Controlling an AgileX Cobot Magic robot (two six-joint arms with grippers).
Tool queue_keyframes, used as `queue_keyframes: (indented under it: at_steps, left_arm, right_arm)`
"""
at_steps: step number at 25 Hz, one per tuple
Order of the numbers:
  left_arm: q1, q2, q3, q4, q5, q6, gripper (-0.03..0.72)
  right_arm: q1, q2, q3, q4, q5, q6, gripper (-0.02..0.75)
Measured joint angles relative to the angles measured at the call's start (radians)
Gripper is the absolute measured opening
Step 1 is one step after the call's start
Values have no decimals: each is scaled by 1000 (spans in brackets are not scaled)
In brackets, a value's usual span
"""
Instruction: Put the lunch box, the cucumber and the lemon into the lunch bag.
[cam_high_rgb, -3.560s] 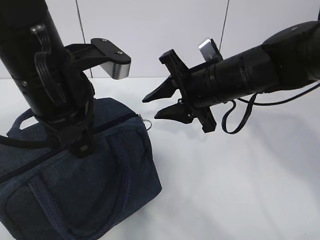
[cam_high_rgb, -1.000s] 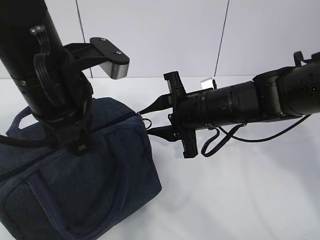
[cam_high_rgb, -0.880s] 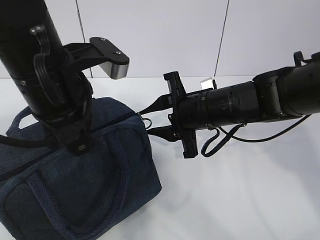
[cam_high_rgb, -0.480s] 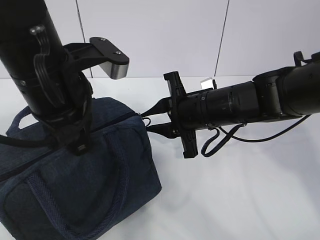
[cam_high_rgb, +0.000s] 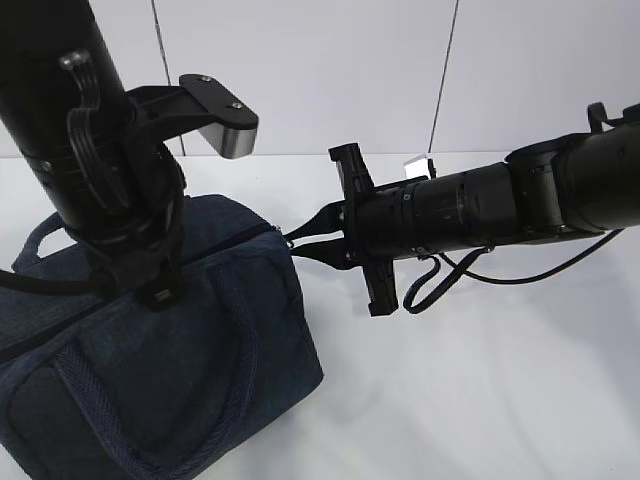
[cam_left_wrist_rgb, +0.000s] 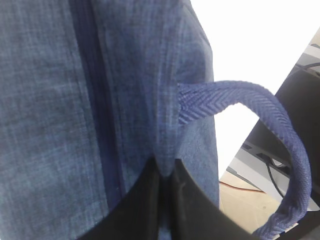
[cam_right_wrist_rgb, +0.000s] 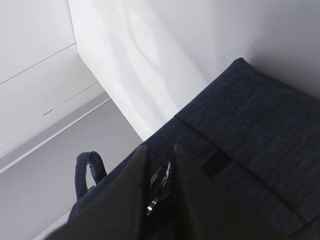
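Observation:
The dark navy lunch bag (cam_high_rgb: 200, 350) stands at the left of the white table, its zipper (cam_left_wrist_rgb: 92, 100) closed along the top. My left gripper (cam_left_wrist_rgb: 166, 172) is shut on a fold of the bag's top fabric beside one looped handle (cam_left_wrist_rgb: 250, 100). My right gripper (cam_high_rgb: 293, 243) reaches in from the right to the bag's near end. Its fingers are closing on the silver ring pull (cam_right_wrist_rgb: 160, 179), which sits edge-on between them. The lunch box, the cucumber and the lemon are out of view.
The white table (cam_high_rgb: 480, 400) stretches to the right of the bag below the right arm. A black cable (cam_high_rgb: 440, 285) loops under that arm. White wall panels close off the back. The bag's far handle (cam_right_wrist_rgb: 87, 167) sticks up.
The right gripper came down and left to the bag's end, then its jaws narrowed around the ring pull over the last second. The left gripper and the bag have not moved.

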Motion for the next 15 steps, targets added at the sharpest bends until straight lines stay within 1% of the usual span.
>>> queue_keyframes:
  at_steps: [4, 6, 15]
  left_arm:
    - [0, 0, 0, 0, 0, 0, -1]
    - [0, 0, 0, 0, 0, 0, -1]
    - [0, 0, 0, 0, 0, 0, -1]
  right_arm:
    - [0, 0, 0, 4, -17, -12, 12]
    - [0, 0, 0, 4, -22, -17, 0]
    - [0, 18, 0, 4, -47, -19, -5]
